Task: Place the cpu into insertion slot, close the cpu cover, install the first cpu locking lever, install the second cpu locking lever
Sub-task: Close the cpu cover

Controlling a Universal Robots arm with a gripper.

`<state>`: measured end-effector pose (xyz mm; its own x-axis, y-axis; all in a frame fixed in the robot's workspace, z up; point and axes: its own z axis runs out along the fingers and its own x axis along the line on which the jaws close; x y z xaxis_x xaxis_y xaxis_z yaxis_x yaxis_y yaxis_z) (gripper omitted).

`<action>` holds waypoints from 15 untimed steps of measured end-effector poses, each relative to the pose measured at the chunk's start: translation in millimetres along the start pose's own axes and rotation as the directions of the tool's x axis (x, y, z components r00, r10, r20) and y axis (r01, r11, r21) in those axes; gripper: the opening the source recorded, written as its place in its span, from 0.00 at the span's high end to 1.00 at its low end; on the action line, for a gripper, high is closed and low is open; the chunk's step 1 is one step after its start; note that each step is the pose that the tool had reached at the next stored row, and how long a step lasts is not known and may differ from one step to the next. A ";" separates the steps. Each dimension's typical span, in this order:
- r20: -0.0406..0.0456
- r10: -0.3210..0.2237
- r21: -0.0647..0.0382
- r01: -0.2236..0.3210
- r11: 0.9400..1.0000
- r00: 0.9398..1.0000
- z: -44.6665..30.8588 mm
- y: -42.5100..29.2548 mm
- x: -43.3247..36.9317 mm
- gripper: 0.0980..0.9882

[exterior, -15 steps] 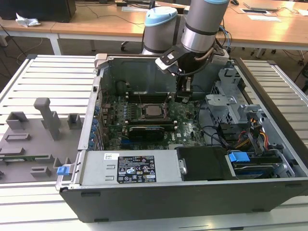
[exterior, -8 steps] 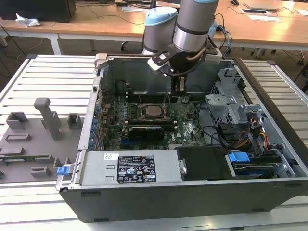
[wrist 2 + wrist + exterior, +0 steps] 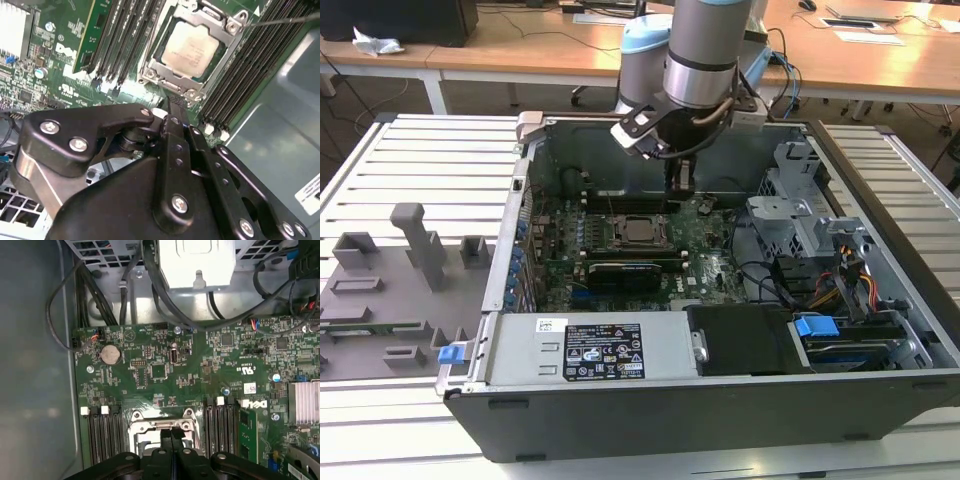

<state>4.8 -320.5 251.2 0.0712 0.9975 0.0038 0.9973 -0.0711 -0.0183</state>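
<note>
Chip placement looks done: the pale tan square cpu [image 3: 190, 47] lies ahead of the black gripper [image 3: 175, 107], in the dark metal-rimmed insertion slot [image 3: 176, 89] under the thin silvery cpu cover [image 3: 161, 62]. The gripper's tips are pressed together, empty. We judge the chip light, stiff, fragile, to be held by its edges only. Black memory rows [image 3: 240, 75] crowd either side of it, so free room lies above.

A: What does the arm [image 3: 705, 45] look like?
B: A silver-grey tube with a black band, and a pale blue joint cap [image 3: 642, 45] at nine o'clock.
A: And the gripper [image 3: 174, 102]?
B: Matte black linkage plates, with round silver screws [image 3: 180, 203] at six o'clock.
</note>
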 end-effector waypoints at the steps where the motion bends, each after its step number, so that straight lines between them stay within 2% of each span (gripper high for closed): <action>1: -0.002 0.000 -0.006 0.000 1.000 1.000 0.9 -4.7 -0.8 0.99; 5: -0.005 -0.002 -0.024 0.002 1.000 1.000 5.3 -13.4 -9.6 0.99; 8: -0.008 -0.004 -0.029 0.004 1.000 1.000 7.2 -19.1 -12.1 0.99; 11: -0.010 -0.009 -0.034 0.008 0.999 1.000 10.0 -27.8 -12.9 0.99; 12: -0.011 -0.012 -0.038 0.011 0.999 1.000 13.6 -42.0 -13.9 0.99; 15: -0.010 -0.025 -0.038 0.025 0.999 1.000 14.0 -44.1 -14.0 0.99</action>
<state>-40.4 -331.2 238.0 0.0462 0.9988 0.0146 0.9987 -0.0465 0.0200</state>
